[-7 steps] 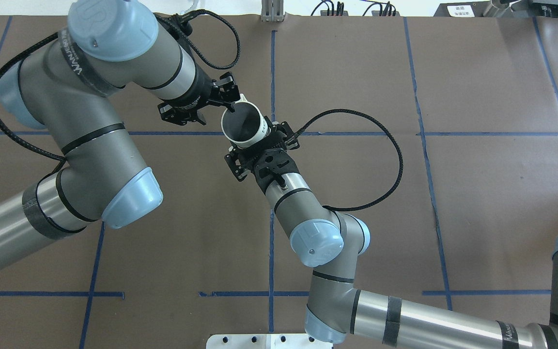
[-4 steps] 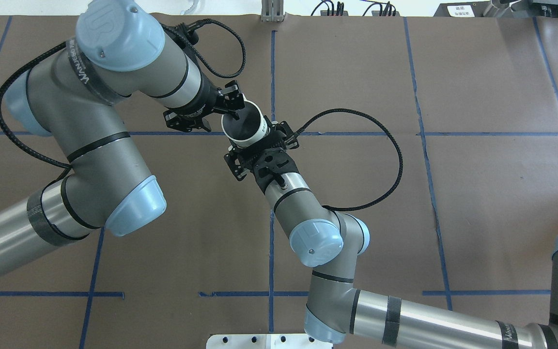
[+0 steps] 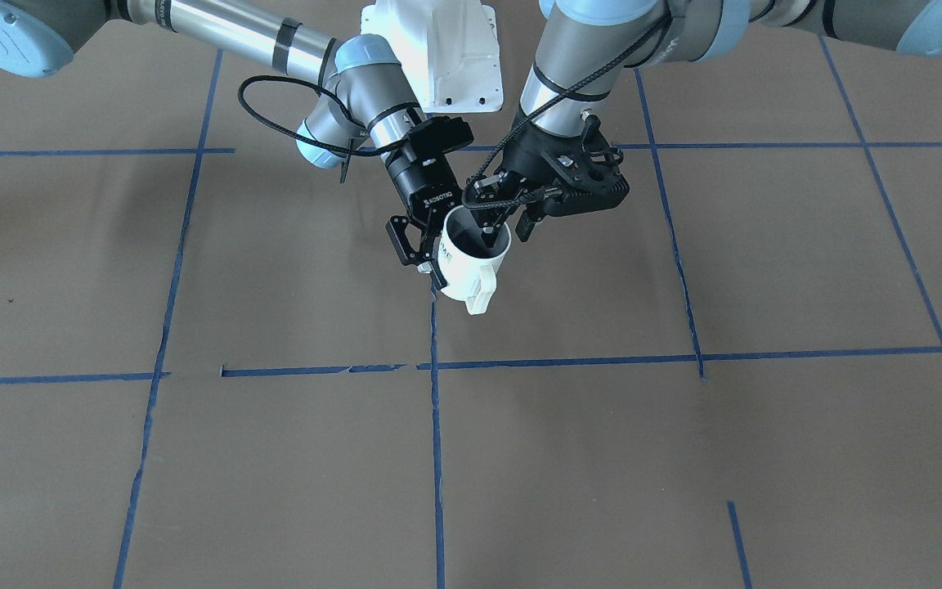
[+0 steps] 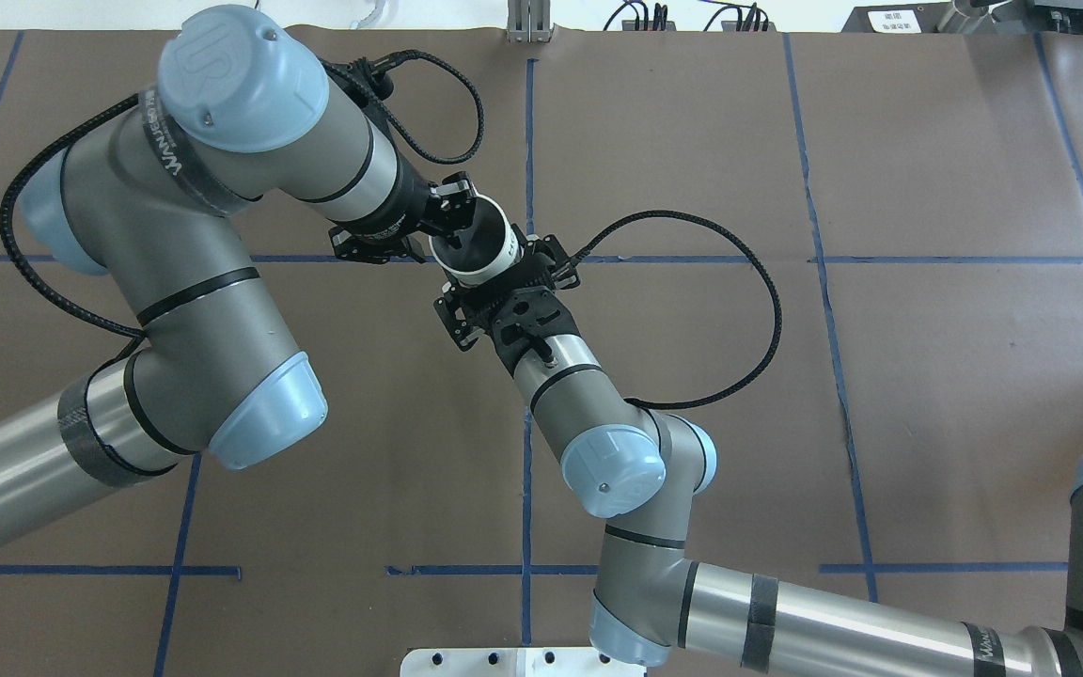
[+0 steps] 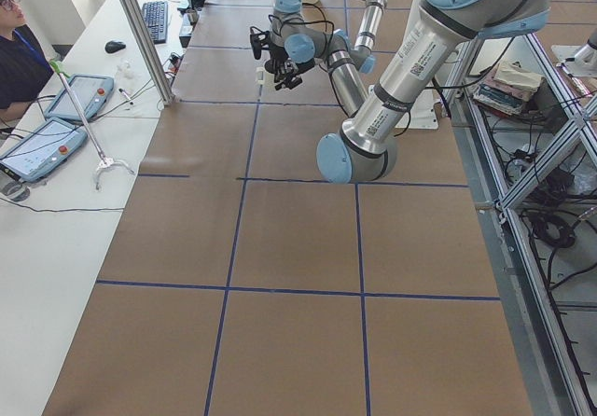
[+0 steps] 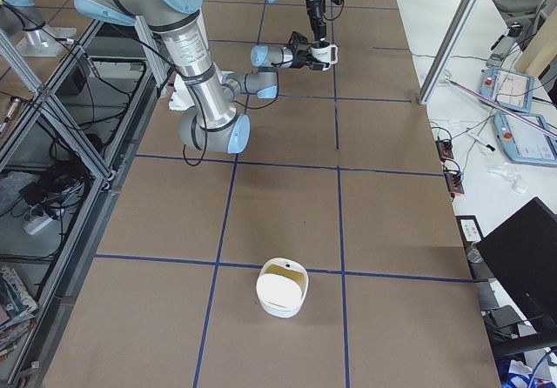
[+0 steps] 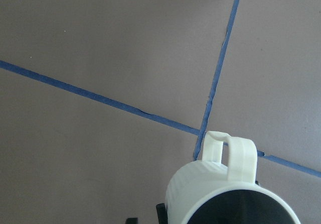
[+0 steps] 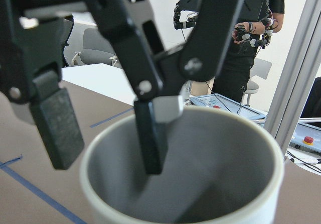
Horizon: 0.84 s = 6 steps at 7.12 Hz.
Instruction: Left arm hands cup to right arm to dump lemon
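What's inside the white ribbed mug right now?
One black finger of the left gripper dips into the white ribbed mug. No lemon shows, but its grey bottom is partly hidden.

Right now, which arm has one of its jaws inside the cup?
The left arm, with the open-frame jaws: one jaw dips inside the cup, the other is outside the rim. The right arm's jaws grip its outer wall.
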Motion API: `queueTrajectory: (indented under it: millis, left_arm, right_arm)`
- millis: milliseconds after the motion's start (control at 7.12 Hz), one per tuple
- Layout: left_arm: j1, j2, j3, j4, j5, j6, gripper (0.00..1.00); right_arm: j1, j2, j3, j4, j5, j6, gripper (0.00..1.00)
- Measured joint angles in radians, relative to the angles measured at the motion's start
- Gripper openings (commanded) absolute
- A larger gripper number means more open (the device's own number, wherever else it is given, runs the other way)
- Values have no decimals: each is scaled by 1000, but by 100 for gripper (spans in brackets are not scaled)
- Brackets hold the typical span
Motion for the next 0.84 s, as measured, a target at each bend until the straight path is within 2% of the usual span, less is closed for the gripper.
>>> queueTrajectory:
  millis: [842]
  left_arm:
    - [-5,3,13,0,1,11,0]
  right_arm:
    - [0,-2,-2,2,-1,1,100]
